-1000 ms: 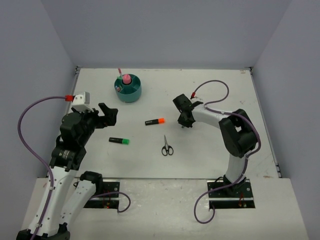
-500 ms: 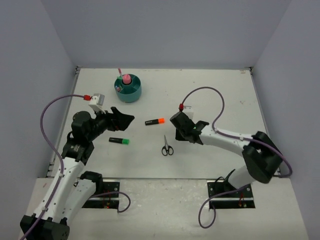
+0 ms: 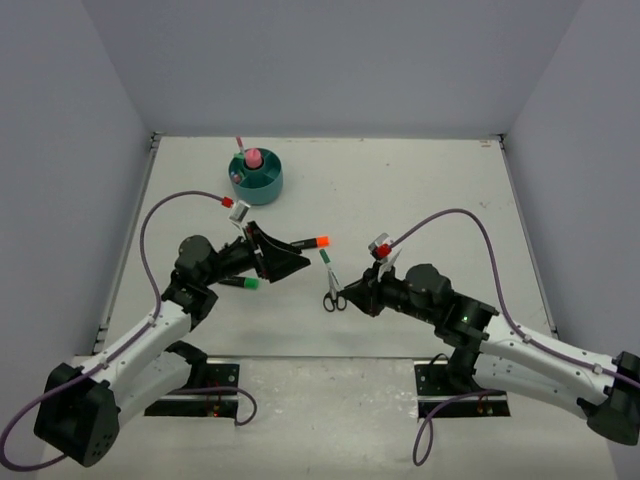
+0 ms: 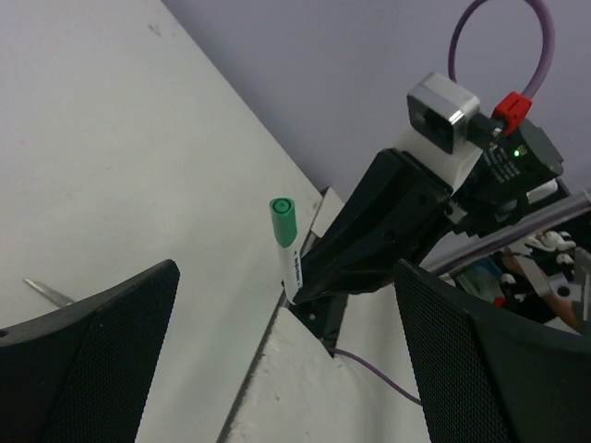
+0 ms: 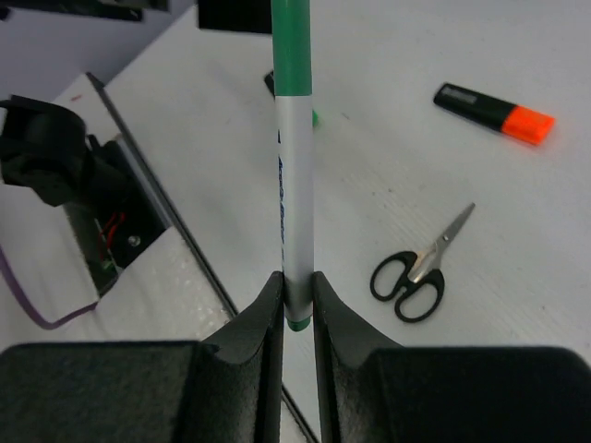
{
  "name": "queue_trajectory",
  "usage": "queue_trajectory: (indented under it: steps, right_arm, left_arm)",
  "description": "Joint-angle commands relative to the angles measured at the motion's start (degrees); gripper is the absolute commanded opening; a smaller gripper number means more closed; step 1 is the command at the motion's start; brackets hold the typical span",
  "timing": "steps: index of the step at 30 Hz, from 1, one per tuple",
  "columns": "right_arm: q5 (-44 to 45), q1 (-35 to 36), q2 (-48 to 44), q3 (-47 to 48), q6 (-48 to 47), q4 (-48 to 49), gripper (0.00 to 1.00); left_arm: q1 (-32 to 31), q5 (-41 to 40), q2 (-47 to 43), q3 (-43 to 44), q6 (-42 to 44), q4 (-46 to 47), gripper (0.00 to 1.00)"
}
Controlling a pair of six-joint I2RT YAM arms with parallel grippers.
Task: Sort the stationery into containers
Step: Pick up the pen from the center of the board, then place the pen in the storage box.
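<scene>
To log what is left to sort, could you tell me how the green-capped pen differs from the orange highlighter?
The pen is slim and white with a green cap; the highlighter is broader and black with an orange cap. The pen is clamped in the right fingers, raised off the table; the highlighter lies flat on it, untouched. Both are outside the organiser.

Green-capped marker (image 5: pixel 294 185) gripped aloft; scissors (image 5: pixel 428 261), orange highlighter (image 5: pixel 494 111) flat
</scene>
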Motion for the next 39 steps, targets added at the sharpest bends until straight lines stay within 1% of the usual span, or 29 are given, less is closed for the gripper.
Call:
queue_trajectory:
  steps: [1, 4, 9, 12, 14, 17, 18, 20, 23, 26, 27, 29, 30, 31, 32, 33, 34, 35, 36, 37, 38, 39]
  right_arm:
    - [-8.54, 0.68, -4.91, -0.54, -4.86, 6.63, 0.00]
    - [-10.58, 1.02, -5.91, 0.12, -4.98, 5.69, 0.00]
    - [-8.84, 1.30, -3.82, 1.48, -5.52, 4.03, 0.00]
    - [-7.51, 1.30, -3.08, 1.90, -5.33, 4.02, 0.00]
    - [-7.43, 1.30, -2.84, 2.07, -5.34, 4.02, 0.00]
    - [-6.64, 1.30, -3.21, 1.72, -5.05, 4.50, 0.00]
    - [-6.72, 1.30, -3.64, 1.57, -5.00, 4.73, 0.00]
    - [-7.32, 1.39, -4.74, 1.03, -5.00, 5.33, 0.00]
    - [-7.57, 1.31, -5.29, 0.97, -5.37, 4.57, 0.00]
    - [-7.26, 1.30, -5.55, 1.02, -5.53, 4.03, 0.00]
    - [-7.00, 1.30, -5.64, 0.85, -5.53, 4.11, 0.00]
    - [-5.03, 1.30, -6.17, 0.40, -4.81, 4.56, 0.34]
    - [-3.95, 1.30, -6.34, 0.15, -4.31, 4.72, 0.57]
    - [-1.65, 1.25, -6.68, -0.25, -3.63, 4.45, 0.84]
    - [0.77, 1.26, -6.87, -0.47, -2.68, 4.06, 0.99]
    - [4.88, 1.30, -6.74, -0.51, -1.60, 3.47, 0.99]
    - [10.62, 1.30, -6.35, -0.56, -0.75, 2.58, 0.99]
    - [15.93, 1.29, -5.60, -0.49, 0.48, 1.17, 0.99]
    - [22.81, 1.22, -4.29, -0.20, 2.42, -0.56, 0.99]
    - [26.23, 1.22, -3.23, 0.07, 3.59, -2.81, 0.99]
    - [28.43, 1.22, -2.19, 0.41, 4.95, -2.86, 0.99]
    - [29.99, 1.13, -0.20, 0.93, 6.68, -4.49, 0.99]
  left_arm:
    - [-5.97, -2.27, 3.78, 2.17, -0.98, 8.21, 1.00]
    - [-7.67, -2.92, 6.90, 2.49, -1.55, 10.28, 1.00]
    - [-11.22, -1.36, 10.94, 2.78, -4.79, 20.50, 0.91]
    - [-14.15, -1.72, 11.36, 3.95, -3.68, 21.75, 0.90]
    - [-14.81, -1.88, 11.20, 4.28, -3.13, 21.83, 0.83]
    - [-14.99, -2.41, 11.20, 4.20, -2.74, 21.46, 0.82]
    - [-14.99, -2.59, 11.23, 4.20, -2.42, 20.99, 0.78]
    - [-14.99, -3.28, 11.37, 4.37, -1.74, 20.01, 0.62]
    - [-15.01, -4.01, 11.61, 5.76, -0.49, 16.97, 0.24]
    - [-14.99, -3.39, 12.51, 7.53, -0.14, 15.79, 0.03]
    - [-14.99, -3.47, 12.78, 8.05, 0.12, 15.09, 0.00]
    - [-15.00, -3.75, 13.05, 9.41, 1.46, 12.58, 0.00]
    - [-15.08, -4.07, 13.13, 10.16, 2.13, 11.41, 0.00]
    - [-15.08, -6.68, 13.19, 11.78, 3.91, 8.28, 0.00]
    - [-15.04, -9.90, 13.18, 13.70, 7.60, 1.51, 0.00]
    - [-15.06, -17.37, 13.27, 17.63, 12.24, -8.05, 0.00]
    - [-15.17, -25.87, 13.48, 22.87, 14.68, -14.84, 0.00]
    - [-15.10, -29.99, 13.94, 26.62, 16.44, -21.05, 0.00]
    - [-14.82, -46.11, 15.81, 31.80, 18.17, -27.96, 0.00]
    - [-14.71, -51.71, 17.08, 34.63, 19.16, -30.47, 0.00]
    - [-14.35, -55.75, 18.75, 37.16, 20.27, -32.76, 0.00]
    - [-12.79, -61.96, 23.58, 43.04, 21.91, -34.86, 0.00]
